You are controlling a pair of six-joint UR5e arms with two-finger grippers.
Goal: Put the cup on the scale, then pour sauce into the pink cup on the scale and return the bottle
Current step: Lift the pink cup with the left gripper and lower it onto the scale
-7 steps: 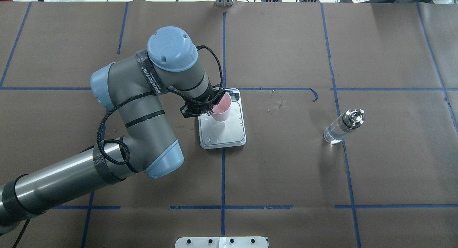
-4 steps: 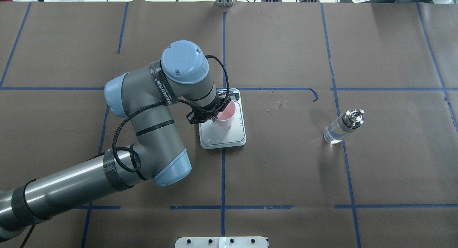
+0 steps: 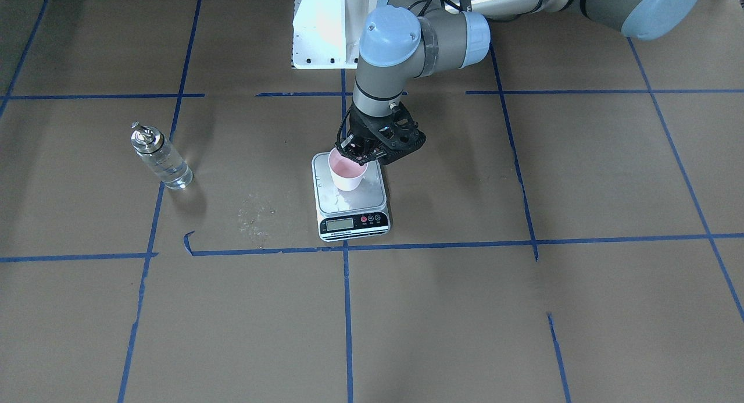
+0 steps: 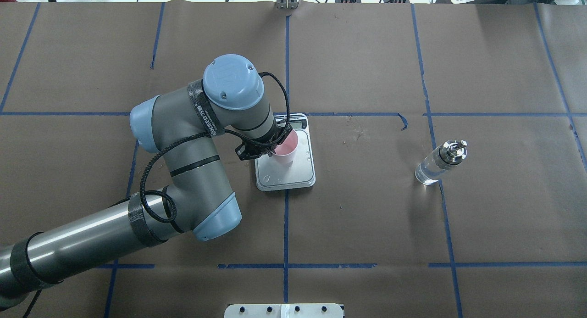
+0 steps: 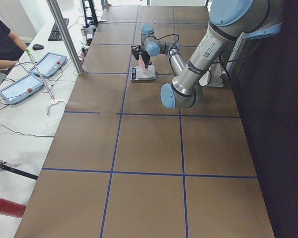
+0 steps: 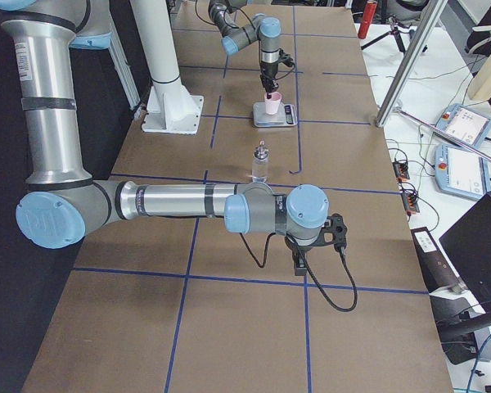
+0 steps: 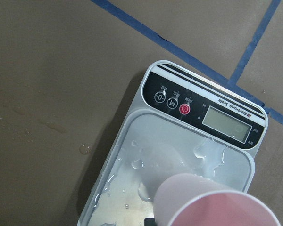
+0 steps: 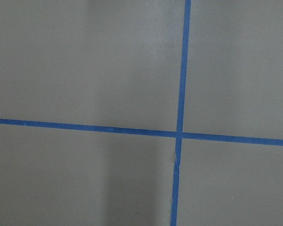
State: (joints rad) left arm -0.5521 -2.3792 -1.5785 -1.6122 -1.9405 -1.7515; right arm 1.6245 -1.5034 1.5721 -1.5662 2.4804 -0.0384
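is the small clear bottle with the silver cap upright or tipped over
Upright: the small transparent bottle with the shiny silver cap stands on its base on the brown table, cap uppermost.

1. Here's the scale (image 4: 300,171), in the middle of the table (image 4: 367,226), with its display end pointing away from the robot.
2. The cup (image 4: 287,149) is upright over the middle of the platform. I can't tell whether it is touching or just above.
3. The left gripper (image 4: 274,145) is at the cup's rim, on the robot's left side of it.
4. The bottle (image 4: 433,169) stands upright on a tape line (image 4: 444,208), well off to the scale's right and about level with it.
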